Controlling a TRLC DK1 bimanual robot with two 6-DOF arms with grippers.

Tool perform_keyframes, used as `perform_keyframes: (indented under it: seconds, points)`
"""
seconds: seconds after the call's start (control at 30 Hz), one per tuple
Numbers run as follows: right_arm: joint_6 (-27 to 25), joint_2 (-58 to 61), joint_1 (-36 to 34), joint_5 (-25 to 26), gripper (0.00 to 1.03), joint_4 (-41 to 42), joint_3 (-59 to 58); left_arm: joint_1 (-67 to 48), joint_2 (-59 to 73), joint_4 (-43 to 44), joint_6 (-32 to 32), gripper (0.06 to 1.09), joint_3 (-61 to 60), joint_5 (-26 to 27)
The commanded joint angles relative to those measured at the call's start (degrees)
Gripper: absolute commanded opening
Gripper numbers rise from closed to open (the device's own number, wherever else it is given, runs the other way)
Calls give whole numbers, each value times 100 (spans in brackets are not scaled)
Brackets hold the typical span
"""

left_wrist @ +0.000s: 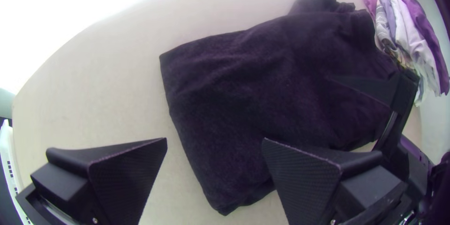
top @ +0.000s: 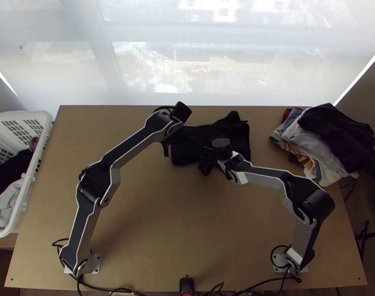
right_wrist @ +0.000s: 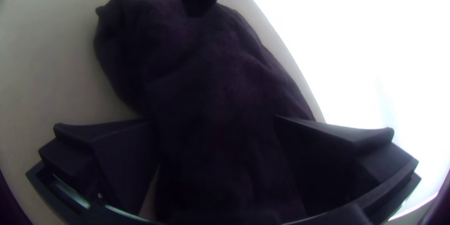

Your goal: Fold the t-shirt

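1. The desk (top: 187, 232) has the shirt (left_wrist: 262, 84) lying across its far middle, close to the back edge. A hard push away from the bases could send cloth over that edge.
2. The left arm (top: 133, 146) and right arm (top: 271, 178) both lean in over the shirt, their ends near each other. If they close in together, they could knock, or 1 could block the other's path.
3. The pile (top: 320, 143) sits at the far right. A wide swing of the right arm could catch it and drag clothes toward the work.
4. The shirt looks partly folded: squared at its left end, rumpled toward the right. Black cloth on black hides its layers, so I can't fairly say how many there are; a pinch might take 1 too few and pull the fold apart.
5. The left gripper (left_wrist: 214, 139) has its jaws wide, straddling the shirt's left edge. Closing too high would grip air; pressing too low would shove the edge into wrinkles.
6. The right gripper (right_wrist: 214, 117) also has wide jaws, over cloth. Shut there, they could gather a lump from the middle instead of a clean edge.
7. The loose end (top: 233, 117) pokes out toward the back. Left untucked, it would spoil the final outline.
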Motion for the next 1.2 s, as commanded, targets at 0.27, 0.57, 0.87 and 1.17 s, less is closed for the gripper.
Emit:
perform_keyframes:
  seconds: [0.27,0.57,0.87,1.17]
  points:
    - [248,369,-125,93,3,-559,740,-9,-162,-155,3,104,-1,-18]
    - [802,-897,-274,93,3,-761,643,62,-496,-349,-5,104,-10,-238]
    - [1074,-2268,-802,93,3,-1403,924,185,-988,-498,-23,104,-10,-334]
    - [1100,-3234,-1725,84,3,-2044,1399,308,-1533,-639,-32,104,-511,-607]
